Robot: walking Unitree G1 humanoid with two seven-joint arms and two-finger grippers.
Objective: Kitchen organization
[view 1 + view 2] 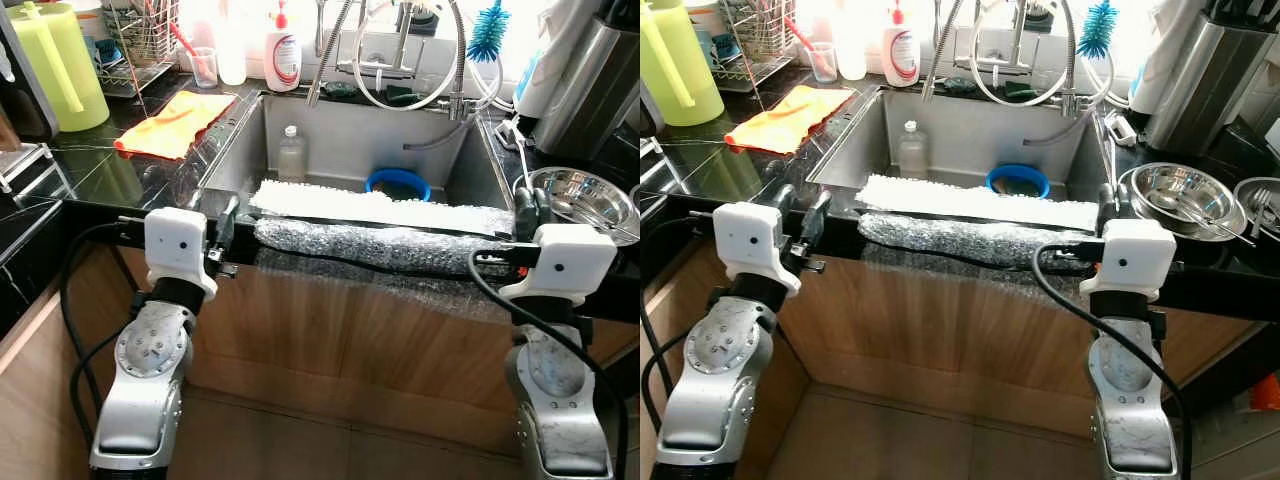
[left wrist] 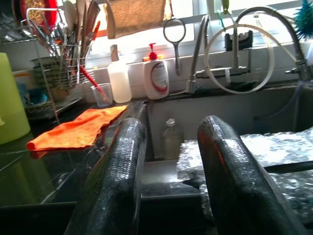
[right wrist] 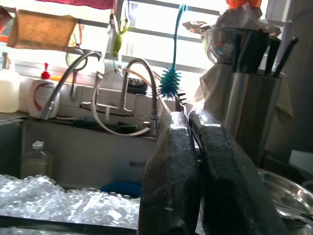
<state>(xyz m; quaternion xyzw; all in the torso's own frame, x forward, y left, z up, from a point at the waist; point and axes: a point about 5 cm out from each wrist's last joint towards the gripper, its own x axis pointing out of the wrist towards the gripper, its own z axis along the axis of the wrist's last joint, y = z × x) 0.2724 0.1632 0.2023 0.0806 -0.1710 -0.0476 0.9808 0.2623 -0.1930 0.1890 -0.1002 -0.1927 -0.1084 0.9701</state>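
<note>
- Bubble wrap point(image 1: 385, 245), rolled into a long silvery tube, lies along the front rim of the steel sink point(image 1: 330, 135), with a flat white sheet of the same wrap point(image 1: 380, 208) just behind it across the basin.
- Left gripper point(image 1: 226, 225) sits at the roll's left end, its two black fingers point(image 2: 122, 166) spread apart with nothing between them; the wrap shows beyond its right finger.
- Right gripper point(image 1: 531, 210) stands at the roll's right end, fingers point(image 3: 171, 171) pressed close together; whether any wrap is pinched between them cannot be told.
- Beyond the roll, down in the basin, a blue bowl point(image 1: 398, 183) rests nearer the right gripper and a small clear bottle point(image 1: 291, 153) stands nearer the left one.
- A coiled spring tap point(image 1: 410, 60) rises behind the sink, with a teal bottle brush point(image 1: 488, 32) hanging on the right gripper's side.
- An orange cloth point(image 1: 175, 122) lies on the black counter point(image 1: 90, 170) ahead of the left gripper, and a white pump bottle point(image 1: 282, 50) stands past it by the sink's back corner.
- Farther to that side stand a lime-green jug point(image 1: 55, 65) and a wire rack of utensils point(image 1: 150, 35).
- Just outside the right gripper, a steel bowl point(image 1: 580, 195) sits on the counter, with a knife block point(image 3: 254, 88) behind it.
</note>
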